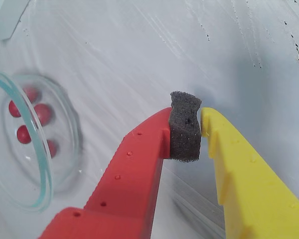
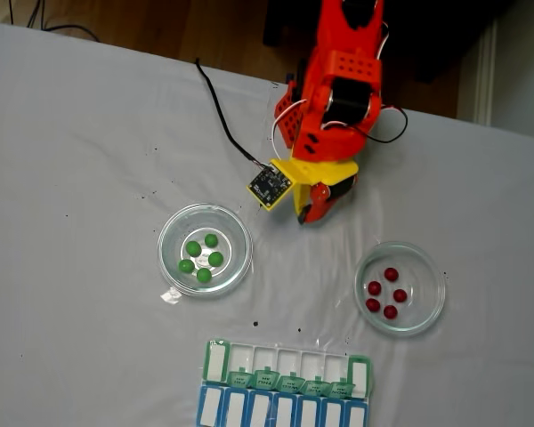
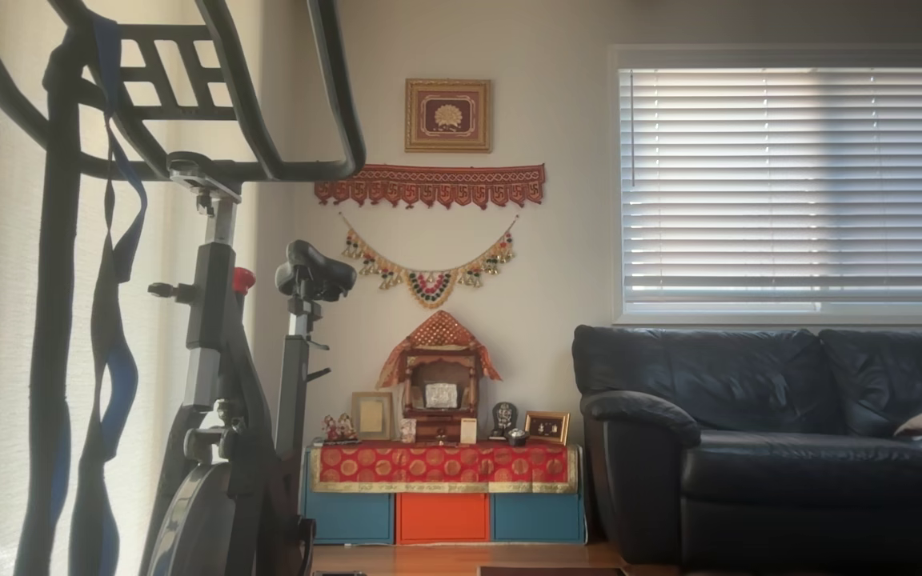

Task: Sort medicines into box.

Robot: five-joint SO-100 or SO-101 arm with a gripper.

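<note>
Several glossy red medicines (image 2: 387, 294) lie in a round glass dish (image 2: 432, 307) at the right of the fixed view, and the wrist view shows them at its left (image 1: 25, 133). Several green medicines (image 2: 203, 258) lie in a second glass dish (image 2: 173, 262) at the left. The box (image 2: 285, 384), with white compartments, green lids and a blue row, sits at the table's near edge; one corner of it (image 1: 5, 17) appears in the wrist view. My gripper (image 1: 187, 119) hangs above bare table between the dishes (image 2: 316, 203). Its red and yellow fingers are closed against the dark foam pad (image 1: 184, 132), holding no pill.
The orange arm reaches in over the far edge, with a small circuit board (image 2: 269, 185) and its black cable on the yellow part of the gripper. A scrap of clear film (image 2: 170, 296) lies by the green dish. The other view looks into a living room.
</note>
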